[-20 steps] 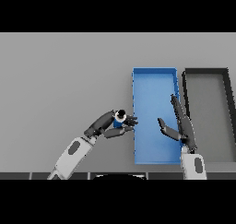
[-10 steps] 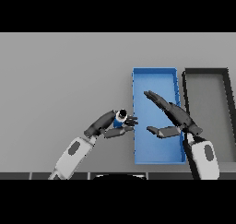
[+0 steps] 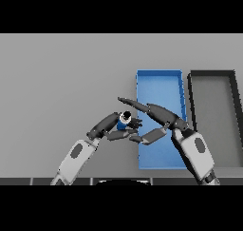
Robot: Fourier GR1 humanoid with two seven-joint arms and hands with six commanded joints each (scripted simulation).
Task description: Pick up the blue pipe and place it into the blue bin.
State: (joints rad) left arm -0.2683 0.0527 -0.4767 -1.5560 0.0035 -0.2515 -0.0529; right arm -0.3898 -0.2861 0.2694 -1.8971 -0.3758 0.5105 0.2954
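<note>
- The right hand (image 3: 159,123) has swung left since the earlier frame, its straight fingers now reaching the blue pipe (image 3: 124,122).
- The left hand (image 3: 116,129) is curled round that short cylinder, just left of the rectangular blue bin (image 3: 159,75).
- A dark bin (image 3: 211,74) stands alongside on the grey table (image 3: 61,82).

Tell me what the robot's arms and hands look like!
Both arms have smooth white shells with a dark grey oval patch on top. The left hand and right hand are dark grey, with long thin fingers. No cables or markings show.
</note>
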